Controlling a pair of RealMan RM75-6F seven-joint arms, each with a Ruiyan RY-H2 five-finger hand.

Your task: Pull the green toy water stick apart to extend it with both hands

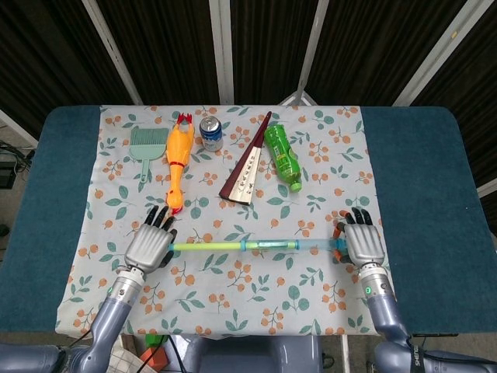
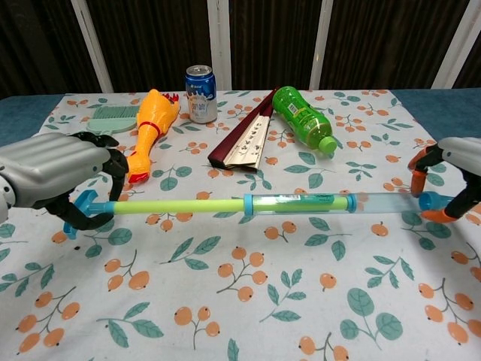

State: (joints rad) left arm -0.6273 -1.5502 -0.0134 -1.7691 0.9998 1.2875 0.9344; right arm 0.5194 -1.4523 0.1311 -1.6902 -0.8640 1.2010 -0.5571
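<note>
The green toy water stick [image 1: 256, 245] [image 2: 225, 204] lies stretched across the near part of the flowered cloth, held just above it. Its thin green rod runs left and its clear tube with a blue collar runs right. My left hand [image 1: 148, 246] [image 2: 56, 174] grips the blue handle at the rod's left end. My right hand [image 1: 364, 243] [image 2: 455, 173] grips the blue cap at the tube's right end.
Behind the stick lie a yellow rubber chicken [image 1: 178, 159], a blue drink can [image 1: 210, 133], a folded dark red fan [image 1: 247, 163], a green bottle [image 1: 282, 155] and a green brush [image 1: 145, 145]. Blue table cover [image 1: 423, 186] flanks the cloth.
</note>
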